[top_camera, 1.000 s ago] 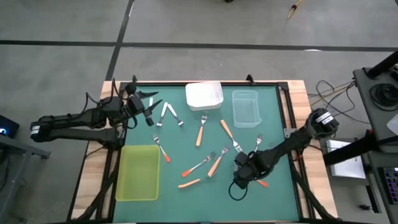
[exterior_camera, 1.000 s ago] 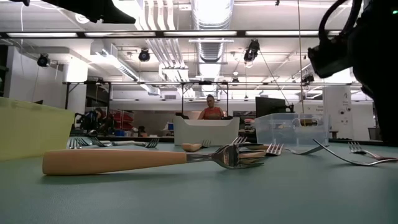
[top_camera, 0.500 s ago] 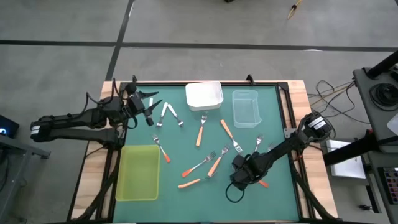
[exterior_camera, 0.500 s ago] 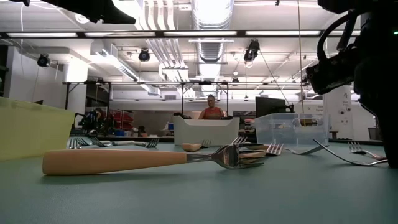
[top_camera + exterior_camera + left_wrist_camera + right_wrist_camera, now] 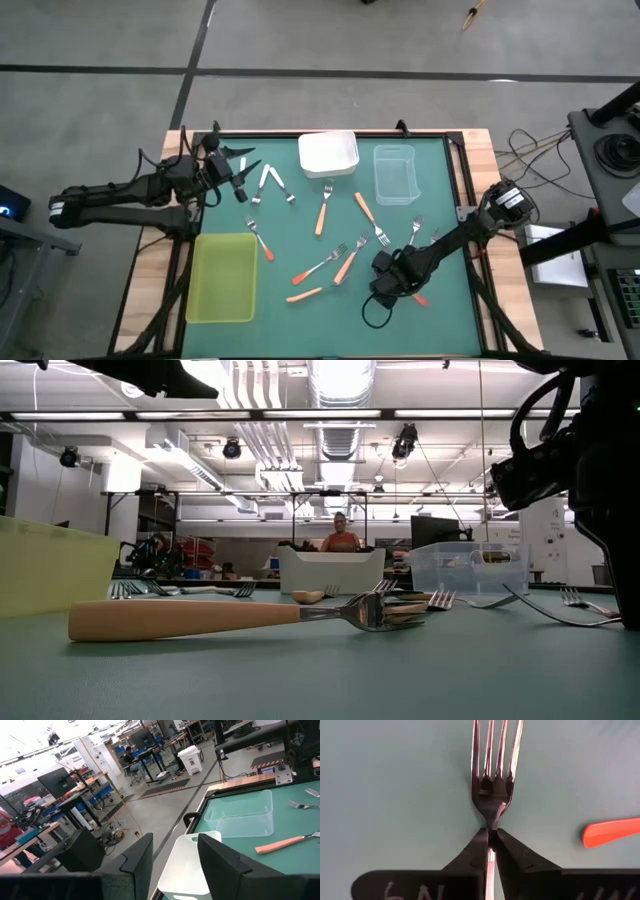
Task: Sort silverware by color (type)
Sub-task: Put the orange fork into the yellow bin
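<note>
Several small forks lie scattered on the green mat: white-handled ones (image 5: 270, 180) at the far left, light orange ones (image 5: 322, 215) in the middle, red-orange ones (image 5: 305, 272) nearer. My right gripper (image 5: 385, 285) stands over the mat's near right part, shut on one fork (image 5: 492, 770) whose handle is hidden beneath it. Beside this fork lies a red-orange handle end (image 5: 612, 832). My left gripper (image 5: 240, 180) waits open above the far left corner, its fingers (image 5: 220, 860) holding nothing. My right gripper (image 5: 491, 834) pinches the fork's narrow metal neck (image 5: 491, 822), just behind the tines, between its two fingertips. The fingers come from above, pointing down, one on either side of the neck. The fork lies flat on the mat, tines pointing away from the gripper.
A yellow-green tray (image 5: 225, 277) sits at the near left, a white tray (image 5: 328, 153) and a clear tray (image 5: 394, 172) at the far edge. One light orange fork (image 5: 190, 618) lies close to the low camera. A person sits in the room behind.
My right gripper has sunk a little toward the mat and shifted slightly toward the near edge over the fork. The forks and the left arm have kept still.
</note>
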You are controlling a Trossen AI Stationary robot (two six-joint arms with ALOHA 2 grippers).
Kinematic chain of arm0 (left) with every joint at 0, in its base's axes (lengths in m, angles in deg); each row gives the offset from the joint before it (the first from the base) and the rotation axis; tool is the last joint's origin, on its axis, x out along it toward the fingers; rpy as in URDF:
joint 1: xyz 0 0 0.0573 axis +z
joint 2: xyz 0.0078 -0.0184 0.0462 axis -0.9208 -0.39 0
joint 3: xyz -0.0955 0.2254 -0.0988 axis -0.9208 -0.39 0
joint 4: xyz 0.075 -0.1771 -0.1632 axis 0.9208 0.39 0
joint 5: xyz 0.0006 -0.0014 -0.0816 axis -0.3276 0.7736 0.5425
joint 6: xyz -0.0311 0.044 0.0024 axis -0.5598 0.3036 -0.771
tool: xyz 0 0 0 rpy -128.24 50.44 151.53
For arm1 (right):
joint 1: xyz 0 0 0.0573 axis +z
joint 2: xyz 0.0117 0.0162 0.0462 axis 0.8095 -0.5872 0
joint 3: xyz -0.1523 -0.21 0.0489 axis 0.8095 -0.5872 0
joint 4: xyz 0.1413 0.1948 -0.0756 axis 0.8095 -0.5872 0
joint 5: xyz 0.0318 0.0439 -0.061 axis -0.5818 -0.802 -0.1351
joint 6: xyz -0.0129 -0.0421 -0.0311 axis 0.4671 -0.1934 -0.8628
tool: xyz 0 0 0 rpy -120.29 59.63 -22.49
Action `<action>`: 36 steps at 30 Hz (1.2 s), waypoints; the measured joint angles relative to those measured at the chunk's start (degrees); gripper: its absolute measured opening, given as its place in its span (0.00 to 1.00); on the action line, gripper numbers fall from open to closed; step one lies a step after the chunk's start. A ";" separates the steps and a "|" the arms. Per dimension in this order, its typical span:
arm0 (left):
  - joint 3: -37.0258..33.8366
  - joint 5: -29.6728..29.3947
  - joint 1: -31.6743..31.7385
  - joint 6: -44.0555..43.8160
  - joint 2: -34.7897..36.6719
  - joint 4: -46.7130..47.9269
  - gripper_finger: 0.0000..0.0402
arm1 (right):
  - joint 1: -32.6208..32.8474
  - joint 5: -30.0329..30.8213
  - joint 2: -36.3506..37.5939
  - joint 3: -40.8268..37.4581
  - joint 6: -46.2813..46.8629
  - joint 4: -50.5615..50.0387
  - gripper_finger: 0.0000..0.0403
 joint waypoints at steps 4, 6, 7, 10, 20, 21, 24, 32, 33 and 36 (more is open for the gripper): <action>0.00 0.00 0.00 -0.12 -0.04 -0.01 0.35 | -0.01 -0.33 0.58 -0.12 -1.11 -0.03 0.03; 0.00 0.00 0.00 -0.84 -0.04 -0.01 0.35 | -0.04 -0.60 1.66 -0.24 -1.45 -0.04 0.03; 0.00 0.00 -0.02 -1.18 -0.04 0.00 0.35 | -0.04 -0.59 2.36 -0.26 -1.53 -0.12 0.03; 0.00 0.00 0.00 -2.50 0.00 0.01 0.35 | -0.05 -0.50 5.57 -0.22 -1.93 0.49 0.03; 0.00 0.82 0.00 -10.88 -0.09 -0.01 0.35 | -6.78 13.24 13.20 -0.24 -20.31 18.67 0.03; 0.00 1.48 0.00 -11.91 -0.05 -0.01 0.35 | -7.93 13.90 13.22 -0.24 -23.97 20.77 0.03; 0.00 4.41 0.00 -15.30 0.07 -0.05 0.35 | -11.45 14.28 12.79 -0.24 -35.30 27.16 0.03; 2.58 12.57 -0.06 -25.19 0.28 0.90 0.35 | -19.05 11.05 10.10 -0.35 -61.07 47.23 0.03; 3.53 14.22 -0.06 -26.24 0.28 1.29 0.35 | -19.88 9.34 9.86 -0.34 -63.49 48.89 0.03; 6.72 18.62 -0.10 -29.56 0.34 4.17 0.35 | -22.18 5.69 9.46 -0.33 -68.28 53.41 0.03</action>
